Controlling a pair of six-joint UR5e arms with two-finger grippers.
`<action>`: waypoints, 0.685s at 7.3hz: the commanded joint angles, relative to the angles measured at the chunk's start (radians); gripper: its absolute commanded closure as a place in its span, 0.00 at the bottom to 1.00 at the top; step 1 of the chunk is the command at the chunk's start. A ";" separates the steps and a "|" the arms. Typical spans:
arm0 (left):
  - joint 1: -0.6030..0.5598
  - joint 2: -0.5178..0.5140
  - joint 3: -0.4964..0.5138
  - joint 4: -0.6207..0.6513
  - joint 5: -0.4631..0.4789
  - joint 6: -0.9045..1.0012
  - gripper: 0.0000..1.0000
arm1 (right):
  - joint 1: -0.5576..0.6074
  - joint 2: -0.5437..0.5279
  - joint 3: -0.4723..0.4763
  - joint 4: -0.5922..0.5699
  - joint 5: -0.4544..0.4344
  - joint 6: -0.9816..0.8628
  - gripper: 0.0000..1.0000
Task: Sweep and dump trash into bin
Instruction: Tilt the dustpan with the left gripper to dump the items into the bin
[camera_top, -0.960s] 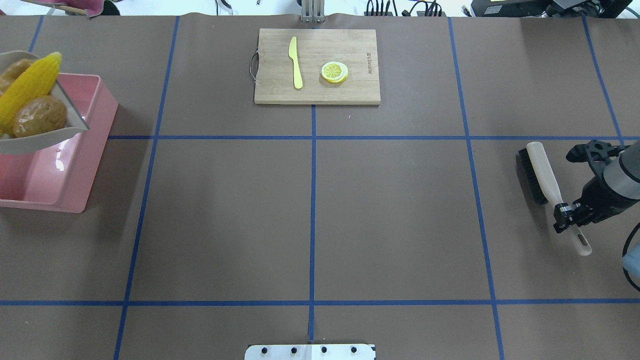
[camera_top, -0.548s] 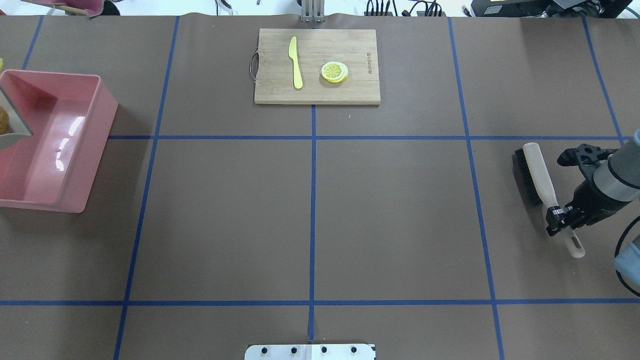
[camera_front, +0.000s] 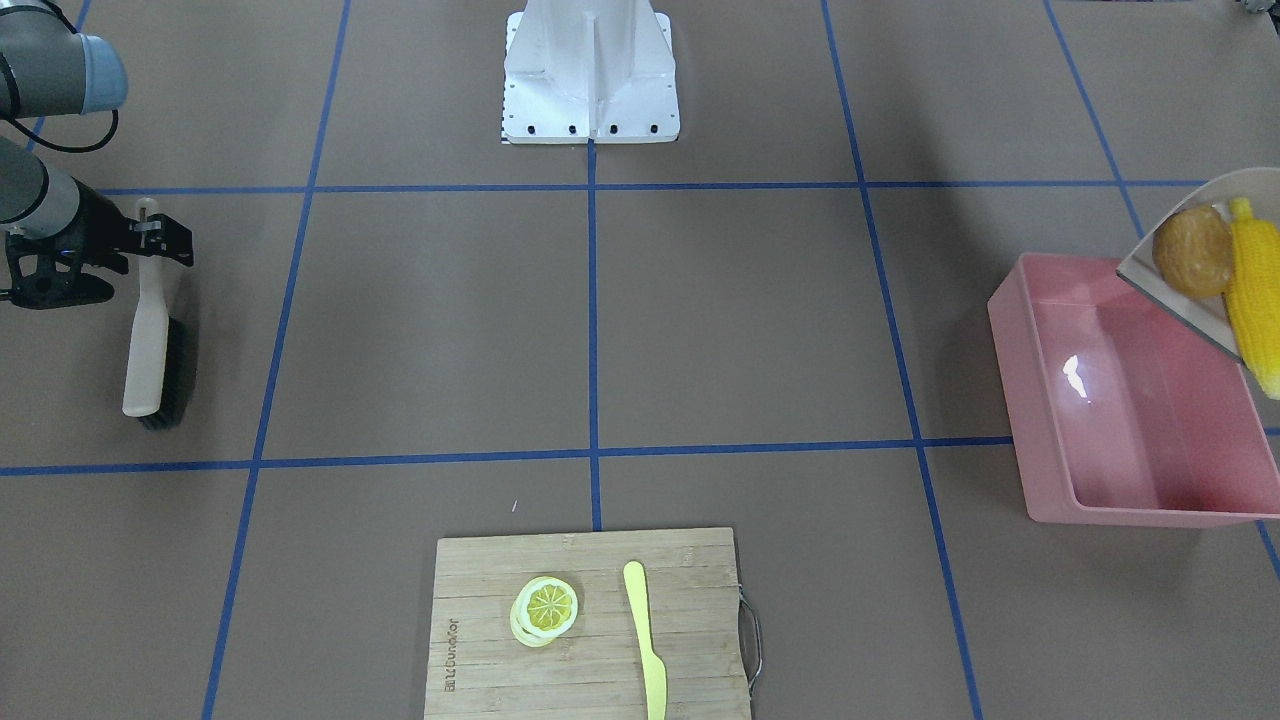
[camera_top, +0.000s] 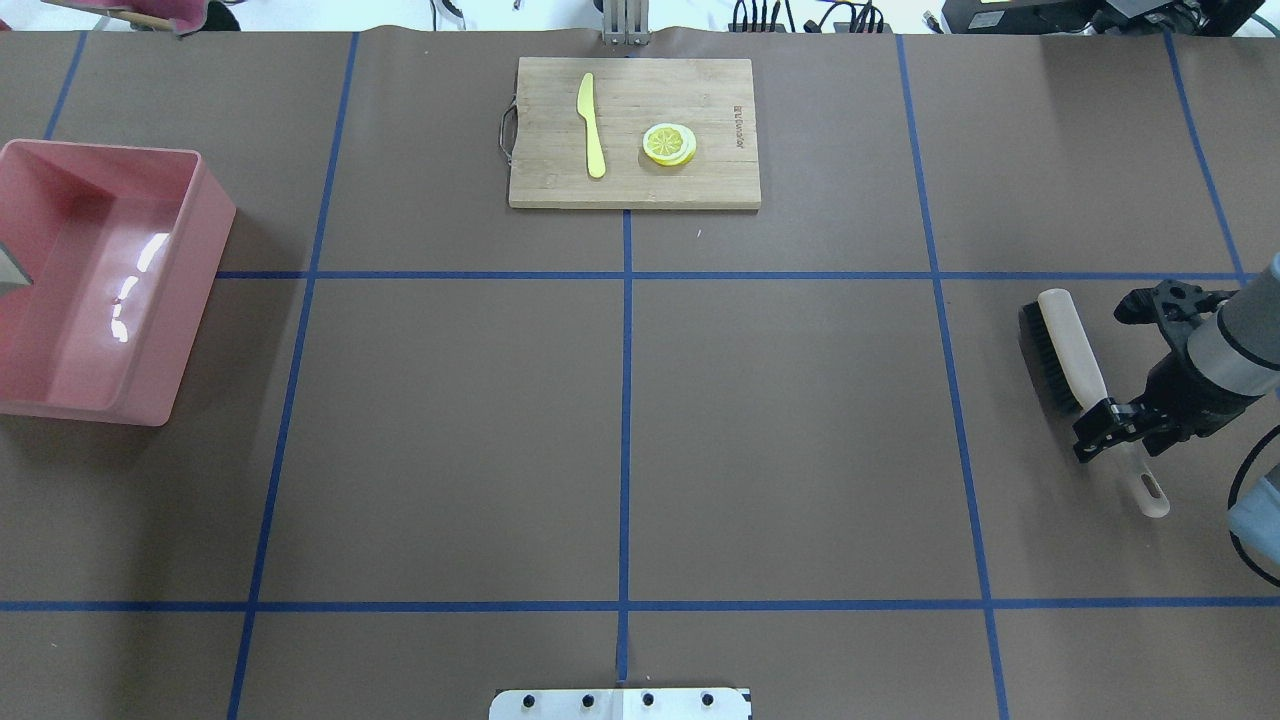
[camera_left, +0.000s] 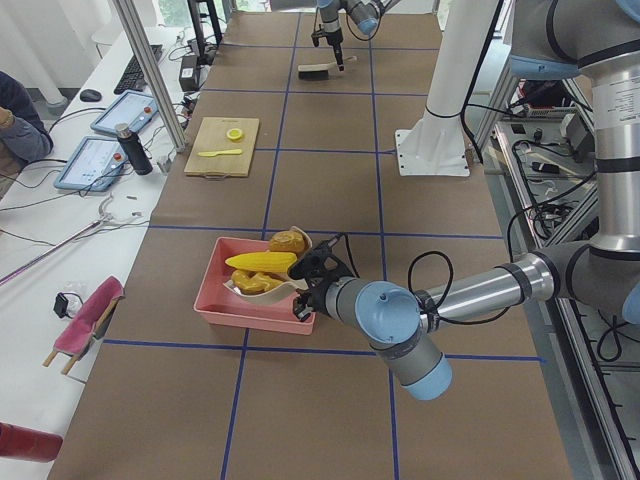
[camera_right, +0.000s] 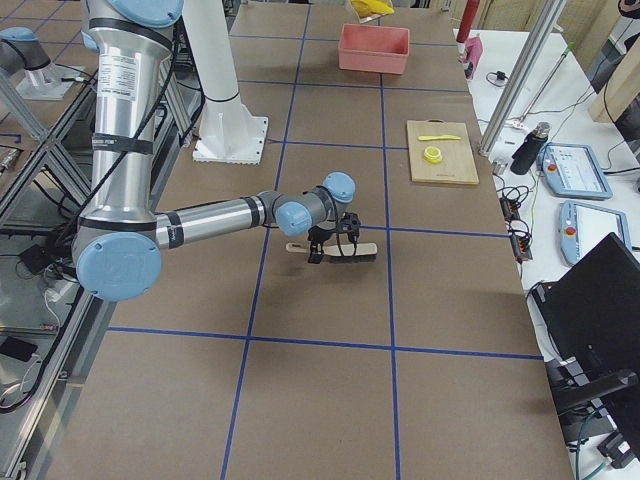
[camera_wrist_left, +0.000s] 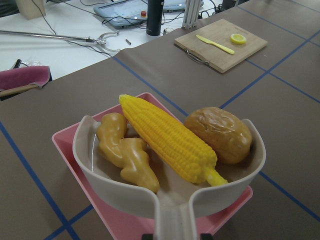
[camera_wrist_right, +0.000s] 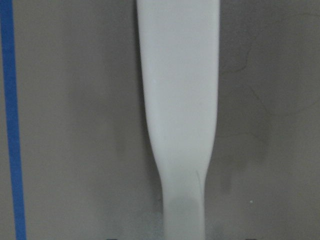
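Observation:
My left gripper (camera_left: 316, 287) is shut on the handle of a beige dustpan (camera_wrist_left: 167, 197) and holds it level above the pink bin (camera_wrist_left: 64, 145). In the pan lie the yellow corn cob (camera_wrist_left: 170, 137), the brown potato (camera_wrist_left: 220, 132) and the tan ginger root (camera_wrist_left: 125, 152). In the front view the pan (camera_front: 1165, 278) hangs over the bin's (camera_front: 1010, 330) right side. In the overhead view the bin (camera_top: 210, 195) holds nothing. My right gripper (camera_top: 1108, 425) is opening around the handle of a brush (camera_top: 1060, 345) on the table at the far right.
A wooden cutting board (camera_top: 700, 185) at the table's far middle carries a pale yellow knife (camera_top: 592, 125) and a lemon slice (camera_top: 669, 143). The robot's white base (camera_front: 590, 70) stands at the near middle edge.
The dustpan with the trash has moved left, almost out of the overhead view, leaving the bin's inside in sight. My right gripper has moved the brush a little to the left.

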 joint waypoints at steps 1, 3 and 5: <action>0.001 0.001 -0.022 0.122 0.075 0.201 1.00 | 0.107 0.037 0.044 0.003 0.007 0.001 0.00; 0.004 0.003 -0.061 0.206 0.138 0.364 1.00 | 0.274 0.074 0.055 -0.011 -0.015 -0.010 0.00; 0.027 0.005 -0.133 0.369 0.196 0.541 1.00 | 0.376 0.073 0.043 -0.013 -0.047 -0.062 0.00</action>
